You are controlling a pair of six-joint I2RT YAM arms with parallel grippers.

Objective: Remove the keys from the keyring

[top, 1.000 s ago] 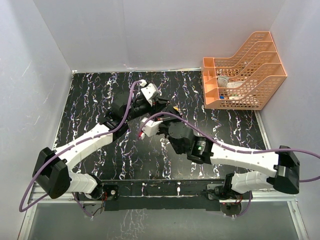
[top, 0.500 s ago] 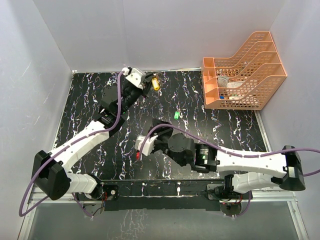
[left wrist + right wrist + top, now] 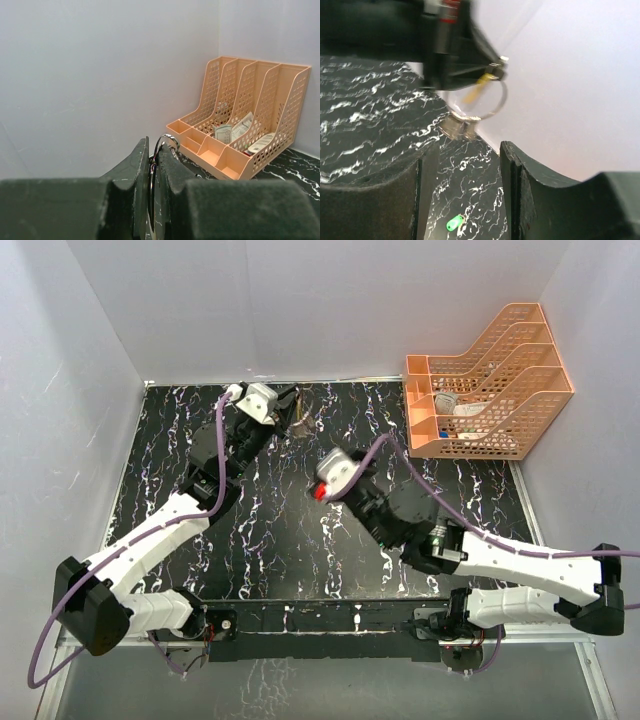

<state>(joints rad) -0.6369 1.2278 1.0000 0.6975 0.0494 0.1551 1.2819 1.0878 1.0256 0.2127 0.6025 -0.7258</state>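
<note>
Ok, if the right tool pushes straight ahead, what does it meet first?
Probably the keyring with its yellow key, pinched in the left tool; depth is unclear.

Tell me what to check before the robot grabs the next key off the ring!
1. Left tool pinching the keyring: ok.
2. Right tool open, nothing in it: ok.
3. Yellow key hanging on the keyring: ok.
4. Green key off the keyring, lying on the table: ok.
5. Right tool reaching the yellow key: not ok, they are apart.
6. Count of other keys on the keyring: cannot tell, blurred.
</note>
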